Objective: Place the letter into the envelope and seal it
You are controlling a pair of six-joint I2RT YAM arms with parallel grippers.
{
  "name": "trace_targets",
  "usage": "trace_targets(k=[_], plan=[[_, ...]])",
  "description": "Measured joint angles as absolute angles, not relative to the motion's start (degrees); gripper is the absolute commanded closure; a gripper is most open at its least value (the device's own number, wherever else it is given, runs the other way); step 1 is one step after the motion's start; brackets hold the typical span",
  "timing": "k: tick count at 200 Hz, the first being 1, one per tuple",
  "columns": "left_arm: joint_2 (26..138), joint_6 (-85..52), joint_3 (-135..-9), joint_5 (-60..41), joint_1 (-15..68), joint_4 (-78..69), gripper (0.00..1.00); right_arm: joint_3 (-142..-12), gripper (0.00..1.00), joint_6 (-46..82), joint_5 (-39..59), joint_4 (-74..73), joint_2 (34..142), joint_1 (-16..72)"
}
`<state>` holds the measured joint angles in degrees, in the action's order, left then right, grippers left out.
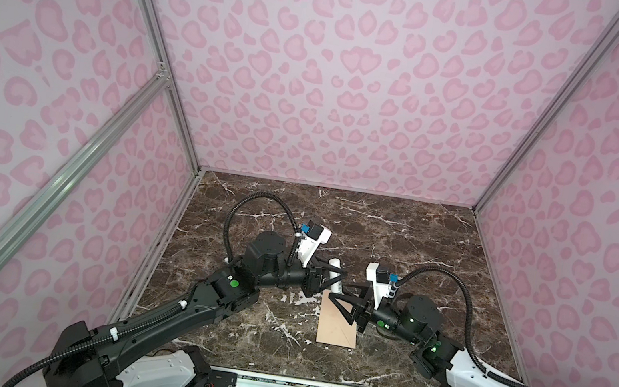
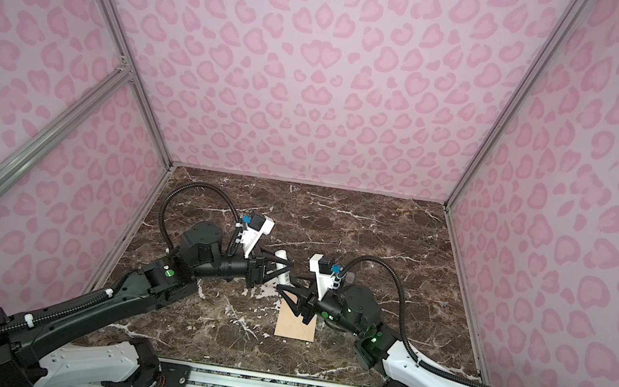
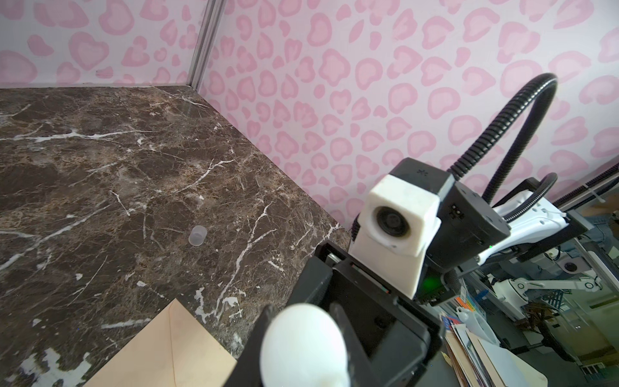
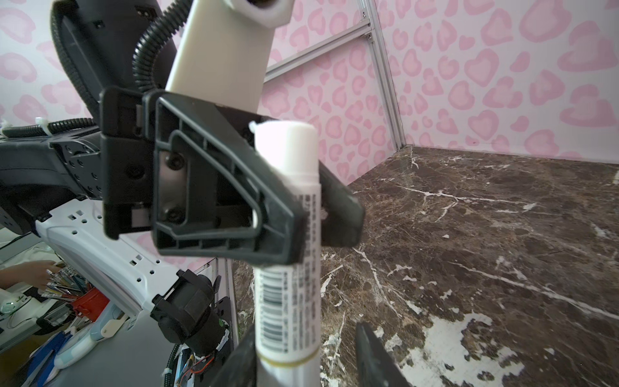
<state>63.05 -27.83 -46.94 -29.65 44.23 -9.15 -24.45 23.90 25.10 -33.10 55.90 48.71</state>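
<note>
two grippers meet above the far end of the envelope. it lies flat on the marble table, in the front half, between the arms.

1. step in hand (judgement): glue preparation for sealing.
- the left gripper is clamped across the body of a white glue stick and holds it roughly upright, clear of the table.
- the clear cap stands alone on the table, well apart from the envelope, so the stick is uncapped.
- the right gripper brackets the lower end of the stick. one finger lies against the tube and the other stands off with a visible gap, so its jaws are apart and hold nothing.
- the letter shows in no view. whether it sits inside the envelope cannot be told, though the glue stage suggests it does.

2. next move (judgement): bring the exposed glue end down to the flap area. this calls for a firm clamp on the tube, a light wipe along the flap edge, and a free gripper to steady the paper against sliding.

3. orientation of the envelope:
- the long axis runs from the table's front edge toward the back wall in both top views.
- one short edge faces the robot's base.
- the far end is overlapped by the right gripper, so which way the flap points cannot be read.
</note>
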Motion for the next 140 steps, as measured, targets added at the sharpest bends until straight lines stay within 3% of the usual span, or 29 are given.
trace_targets(k=[43, 58, 70, 103, 140], plan=[[63.5, -27.8, -46.6, -29.6, 44.4, -10.1, 0.79, -25.2, 0.78, 24.7, 25.7, -33.2, 56.7, 48.8], [63.5, -27.8, -46.6, -29.5, 44.4, -10.4, 0.73, -25.3, 0.81, 24.9, 25.7, -33.2, 56.8, 48.7], [63.5, -27.4, -46.6, -29.5, 44.4, -10.4, 0.59, -25.3, 0.85, 24.9, 25.7, -33.2, 56.8, 48.7], [63.6, -28.1, -45.7, -29.8, 44.6, -12.6, 0.39, -25.3, 0.87, 26.7, 25.3, -33.9, 56.8, 48.7], [63.6, -29.8, -43.5, -29.8, 44.6, -16.5, 0.38, -25.3, 0.87, 28.9, 24.7, -36.5, 56.8, 48.7]])
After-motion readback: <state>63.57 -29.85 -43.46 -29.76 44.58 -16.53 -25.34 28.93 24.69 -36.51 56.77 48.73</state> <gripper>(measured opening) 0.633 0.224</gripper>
